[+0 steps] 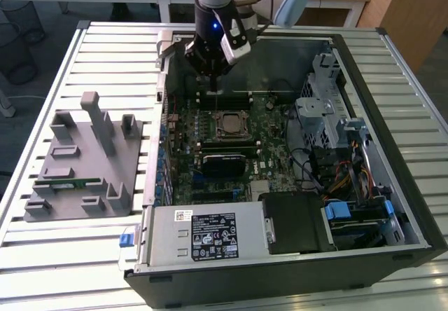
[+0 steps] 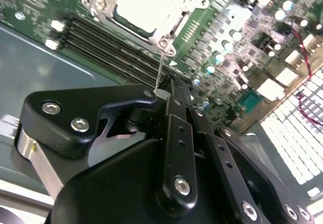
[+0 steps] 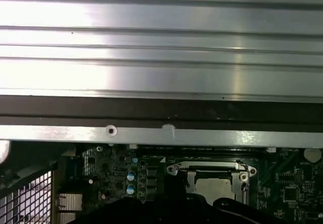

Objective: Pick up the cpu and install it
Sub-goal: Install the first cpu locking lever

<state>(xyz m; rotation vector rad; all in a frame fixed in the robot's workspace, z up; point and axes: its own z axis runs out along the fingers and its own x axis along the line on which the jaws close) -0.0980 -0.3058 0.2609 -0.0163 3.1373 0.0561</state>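
The cpu (image 1: 229, 124) lies flat in the black-framed socket on the motherboard inside the open computer case; its pale top is seen in the second wrist view (image 2: 137, 4) and the first wrist view (image 3: 212, 185). My gripper (image 1: 213, 78) hangs just above and behind the socket, towards the case's rear wall. Its black fingers are together (image 2: 164, 94), shut on the upper end of a thin metal socket lever (image 2: 160, 70) that rises from the socket's corner.
A grey fixture (image 1: 80, 164) with a green memory stick (image 1: 70, 183) stands on the slatted table at the exterior view's left. Inside the case are memory slots (image 1: 224, 99), a drive cage (image 1: 322, 108), cables (image 1: 336, 171) and a power supply (image 1: 203, 235).
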